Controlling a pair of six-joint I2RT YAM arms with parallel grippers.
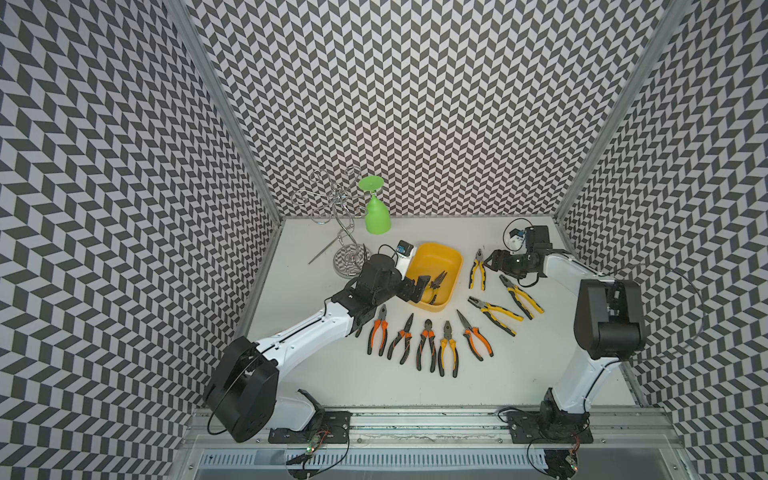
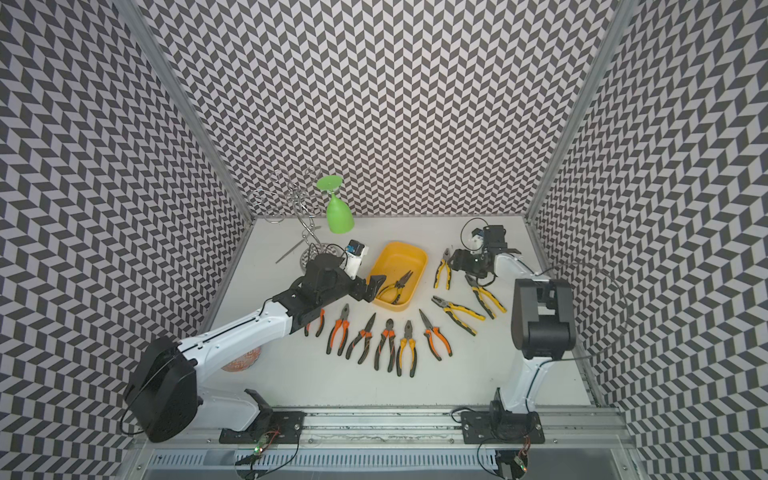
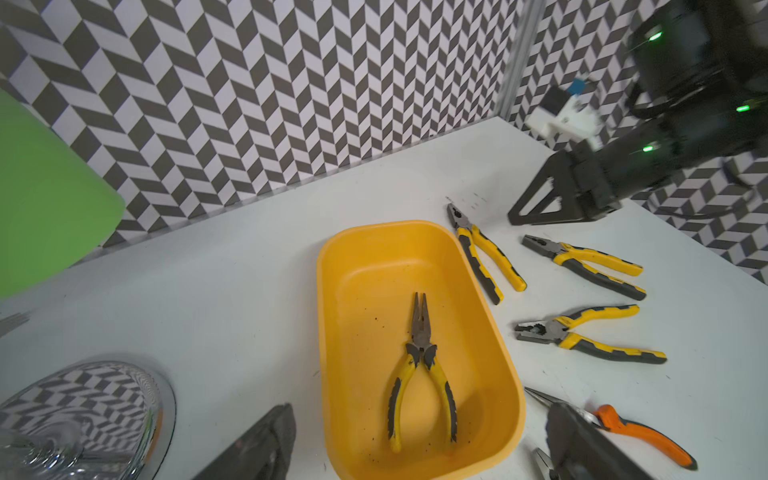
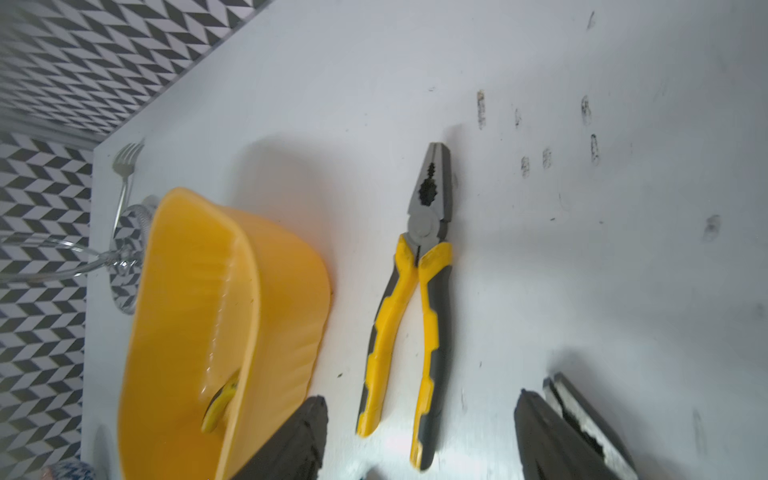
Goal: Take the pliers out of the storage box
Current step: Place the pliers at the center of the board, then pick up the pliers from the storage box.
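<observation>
Yellow-handled needle-nose pliers inside storage box: likely stiff, heavyish, grippy; take near pivot. Left gripper spread over box rim; right gripper spread beside box.

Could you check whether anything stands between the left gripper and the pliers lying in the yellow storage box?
Nothing visible does. The pliers lie alone on the floor of the storage box, and the left gripper hangs open above the box's end nearest their handles. Only the box's own wall surrounds them.
</observation>
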